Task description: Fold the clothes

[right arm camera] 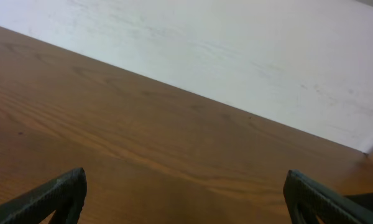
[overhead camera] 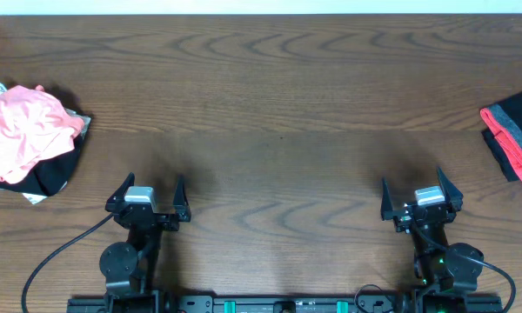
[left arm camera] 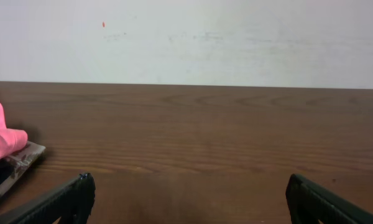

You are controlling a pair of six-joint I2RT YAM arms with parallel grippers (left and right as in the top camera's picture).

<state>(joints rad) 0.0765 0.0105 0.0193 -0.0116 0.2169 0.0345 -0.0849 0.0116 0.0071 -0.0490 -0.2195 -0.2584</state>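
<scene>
Left jaws, right jaws: spread, empty. Step: none begun. Next: I reach crumpled clothes on bench, pinch hem.

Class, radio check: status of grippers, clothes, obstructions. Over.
Both empty: left gripper open, right gripper open. Crumpled pink-and-black clothes at left edge, untouched; grey-red garment at right edge. Nothing in the way.

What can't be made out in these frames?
1. Crumpled pink-and-black pile, overhead: cut off by the left edge; pink fabric covers the black, so the garment count is unclear.
2. Same pile, left wrist: only a corner shows at the frame's left edge.
3. Folded grey garment with red trim, overhead: cut off by the right edge; its type is unclear.
4. Right wrist: only a bit of dark cloth in view.
</scene>
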